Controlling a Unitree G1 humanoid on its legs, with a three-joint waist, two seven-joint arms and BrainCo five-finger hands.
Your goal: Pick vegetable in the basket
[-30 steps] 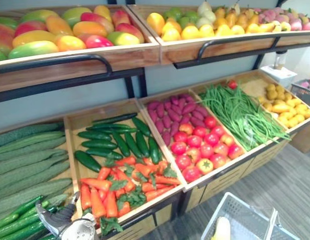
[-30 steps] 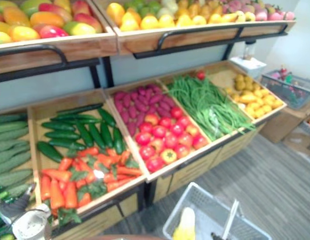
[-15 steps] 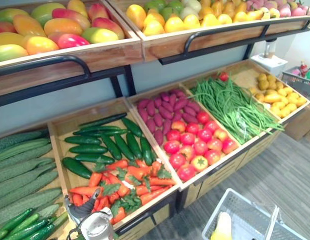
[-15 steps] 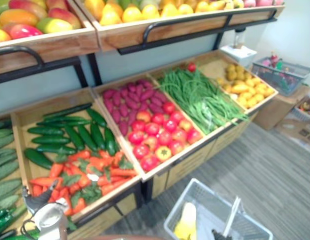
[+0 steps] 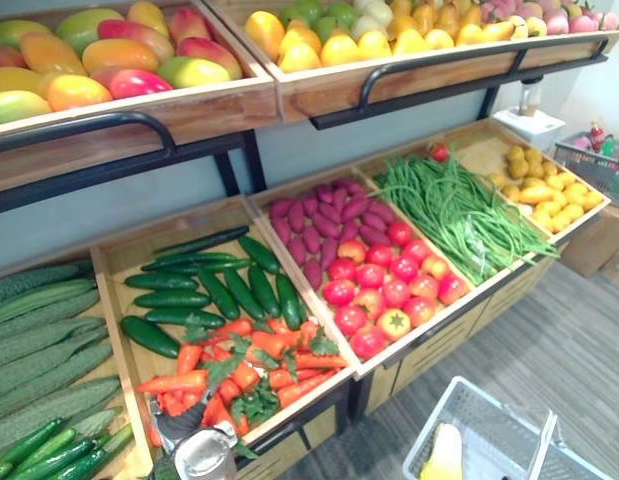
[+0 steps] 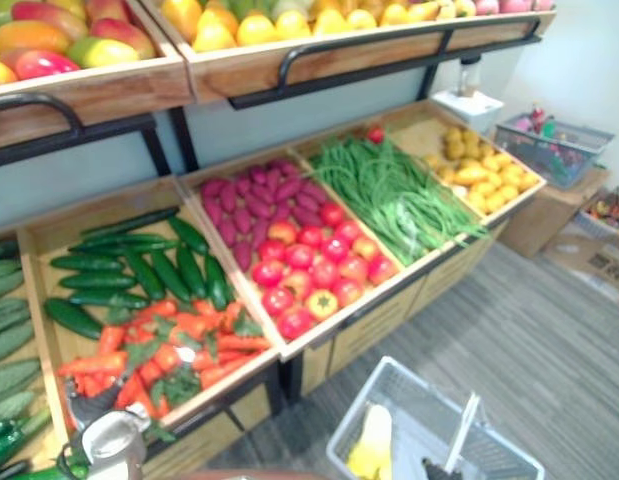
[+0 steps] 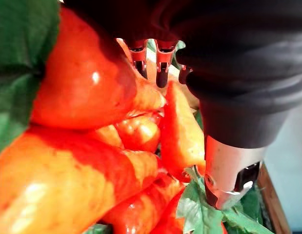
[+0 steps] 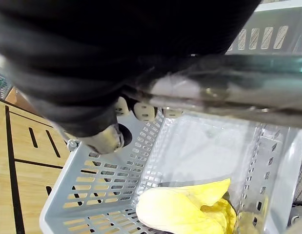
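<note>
Orange carrots point(image 5: 249, 365) with green leaves lie in the front half of a wooden bin. My left hand point(image 5: 189, 440) reaches in at the bin's front edge and rests among them. The left wrist view shows the carrots point(image 7: 92, 97) very close. There my fingers point(image 7: 160, 63) are straight, and the thumb point(image 7: 231, 170) stands apart on the other side of one carrot. At the lower right hangs a grey plastic basket point(image 5: 459, 410) with a yellow vegetable point(image 8: 185, 204) inside. My right hand point(image 8: 92, 73) is curled round its metal handle point(image 8: 238, 92).
Dark cucumbers point(image 5: 219, 290) share the carrots' bin, with ridged gourds point(image 5: 39, 350) to its left. To the right lie tomatoes point(image 5: 389, 300), purple roots point(image 5: 324, 225) and green beans point(image 5: 459, 215). A shelf of mangoes point(image 5: 99, 60) with a black rail point(image 5: 89, 125) overhangs.
My left hand has moved right from the green vegetables at the far left to the carrots and sunk among them. The camera has shifted as well. The basket stays in my right hand.
</note>
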